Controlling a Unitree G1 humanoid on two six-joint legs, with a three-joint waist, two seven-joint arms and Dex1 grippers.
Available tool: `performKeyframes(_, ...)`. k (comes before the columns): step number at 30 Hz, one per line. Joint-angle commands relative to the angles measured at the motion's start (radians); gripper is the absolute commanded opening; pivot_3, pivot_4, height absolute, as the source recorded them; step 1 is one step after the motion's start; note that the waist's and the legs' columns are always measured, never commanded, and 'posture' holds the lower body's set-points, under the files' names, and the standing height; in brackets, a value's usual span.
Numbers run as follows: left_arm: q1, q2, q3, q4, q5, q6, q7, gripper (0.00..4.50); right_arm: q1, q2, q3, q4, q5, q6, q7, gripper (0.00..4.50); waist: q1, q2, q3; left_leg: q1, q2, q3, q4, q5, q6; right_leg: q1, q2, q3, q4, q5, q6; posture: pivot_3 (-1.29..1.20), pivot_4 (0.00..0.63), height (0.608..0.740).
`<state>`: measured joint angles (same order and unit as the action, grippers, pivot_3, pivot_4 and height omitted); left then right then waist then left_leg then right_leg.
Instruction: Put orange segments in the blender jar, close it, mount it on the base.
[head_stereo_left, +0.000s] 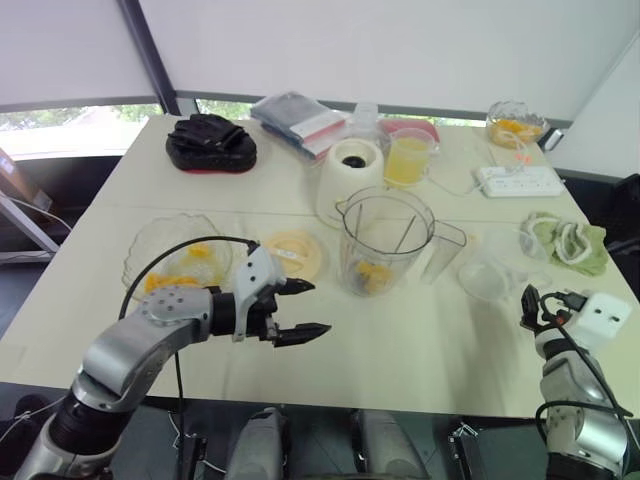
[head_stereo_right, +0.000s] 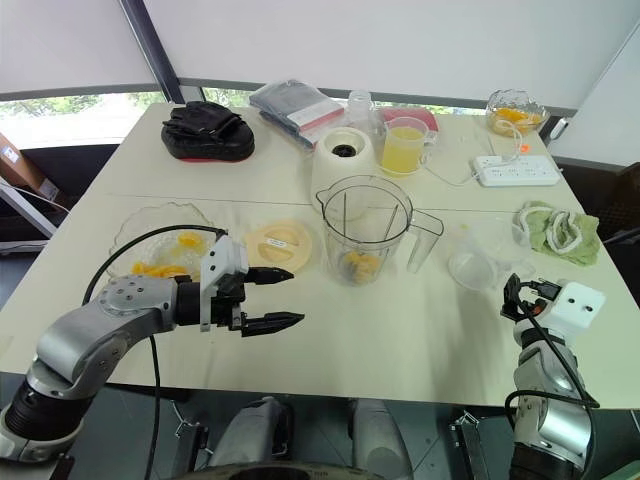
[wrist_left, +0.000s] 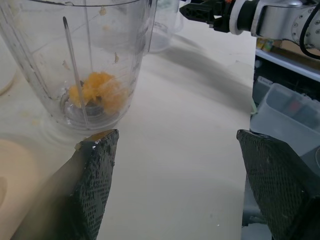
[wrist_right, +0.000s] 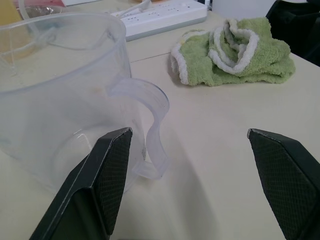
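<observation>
The clear blender jar stands upright and uncovered in the middle of the table, with orange segments at its bottom. Behind it is the cream blender base. The round cream lid lies flat to the jar's left. Farther left, a glass dish holds more orange segments. My left gripper hovers open and empty in front of the lid, pointing at the jar. My right gripper is open and empty at the table's front right, beside a clear handled cup.
A jug of yellow juice, a white power strip and a bowl of fruit stand at the back right. A green cloth lies at the right edge. Black gloves and flat packets lie at the back left.
</observation>
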<state>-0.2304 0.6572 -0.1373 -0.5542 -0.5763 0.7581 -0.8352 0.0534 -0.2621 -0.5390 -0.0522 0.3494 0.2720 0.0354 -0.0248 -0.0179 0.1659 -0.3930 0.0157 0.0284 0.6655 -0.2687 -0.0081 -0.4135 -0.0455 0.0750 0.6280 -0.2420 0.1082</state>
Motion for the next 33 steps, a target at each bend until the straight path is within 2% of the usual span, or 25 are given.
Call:
performKeyframes(1, -0.006, -0.003, 0.011, -0.036, -0.006, -0.008, 0.016, 3.93, -0.026, -0.026, -0.032, 0.014, -0.005, -0.041, -0.012, 3.86, -0.002, 0.000, 0.000, 0.000, 0.000, 0.000, 0.000, 0.000, 0.000, 0.000, 0.000, 0.000, 0.000, 0.000, 0.000, 0.00, 0.150, 0.740)
performKeyframes(21, -0.022, -0.012, 0.009, -0.025, -0.007, -0.006, 0.053, 3.93, -0.113, -0.065, -0.024, 0.121, -0.016, -0.093, -0.012, 3.86, -0.021, 0.000, 0.002, 0.000, 0.000, 0.000, -0.001, 0.000, 0.000, 0.000, 0.000, 0.000, -0.002, 0.000, 0.000, 0.00, 0.150, 0.740)
performKeyframes(33, -0.019, -0.013, 0.001, -0.022, 0.009, -0.017, 0.057, 3.93, -0.076, -0.053, -0.001, 0.096, -0.025, -0.092, 0.021, 3.86, -0.021, 0.000, 0.002, -0.001, 0.000, 0.000, -0.004, 0.000, 0.000, 0.000, 0.000, 0.000, -0.005, 0.000, 0.000, 0.00, 0.150, 0.740)
